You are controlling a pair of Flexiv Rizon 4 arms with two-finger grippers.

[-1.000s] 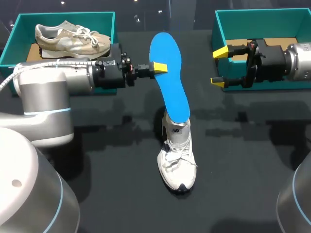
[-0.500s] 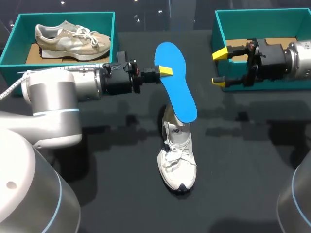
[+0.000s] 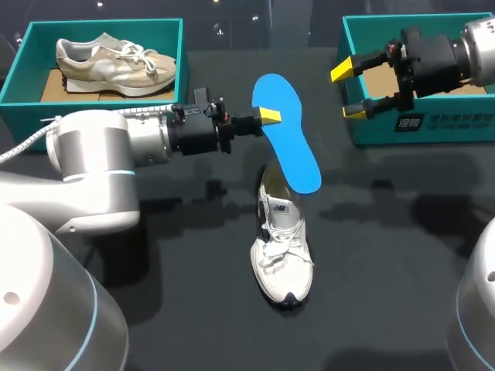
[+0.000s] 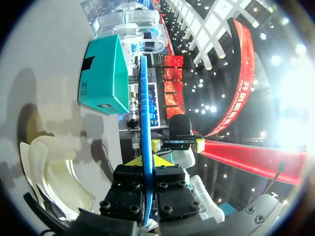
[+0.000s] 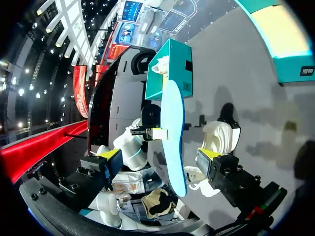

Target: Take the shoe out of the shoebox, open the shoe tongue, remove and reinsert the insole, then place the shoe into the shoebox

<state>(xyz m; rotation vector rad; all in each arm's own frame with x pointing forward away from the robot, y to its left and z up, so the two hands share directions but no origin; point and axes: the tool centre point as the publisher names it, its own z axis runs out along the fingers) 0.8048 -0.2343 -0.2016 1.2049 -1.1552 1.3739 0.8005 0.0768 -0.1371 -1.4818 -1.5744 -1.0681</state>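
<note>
Drifting rightward, left gripper [image 3: 267,117] is clamping the blue insole [image 3: 298,158] above the white sneaker [image 3: 282,255]; right gripper [image 3: 349,91], unclenched, is rising. Centring over its opening matters.

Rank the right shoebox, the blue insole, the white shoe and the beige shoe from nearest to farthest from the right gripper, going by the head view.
1. The right shoebox, right beside the right gripper.
2. The blue insole, toward the middle, in the left gripper.
3. The white shoe, on the table near the insole's lower end.
4. The beige shoe, in the left box.
</note>
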